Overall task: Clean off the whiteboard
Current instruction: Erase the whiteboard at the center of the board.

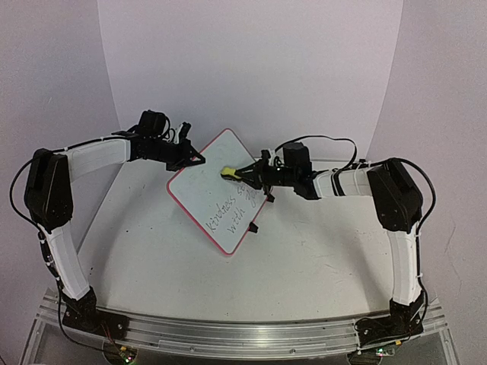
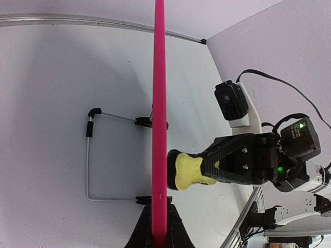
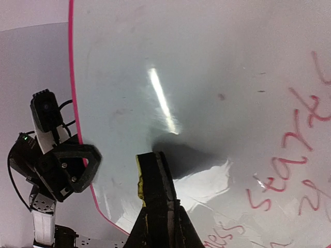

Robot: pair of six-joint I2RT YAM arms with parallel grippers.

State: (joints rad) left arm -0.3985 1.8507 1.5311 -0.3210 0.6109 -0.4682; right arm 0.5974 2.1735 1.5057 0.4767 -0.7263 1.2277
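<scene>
At the whiteboard [image 1: 205,199], right pincer [image 1: 237,175] grips yellow block [image 1: 227,172].

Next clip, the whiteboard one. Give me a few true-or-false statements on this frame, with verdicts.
1. The left gripper clamps the whiteboard by its frame. True.
2. The right gripper is empty. False: it holds a yellow eraser against the board.
3. Writing remains on the board. True.
4. The board lies flat on the table. False: it stands tilted up, with a wire stand behind it.
</scene>
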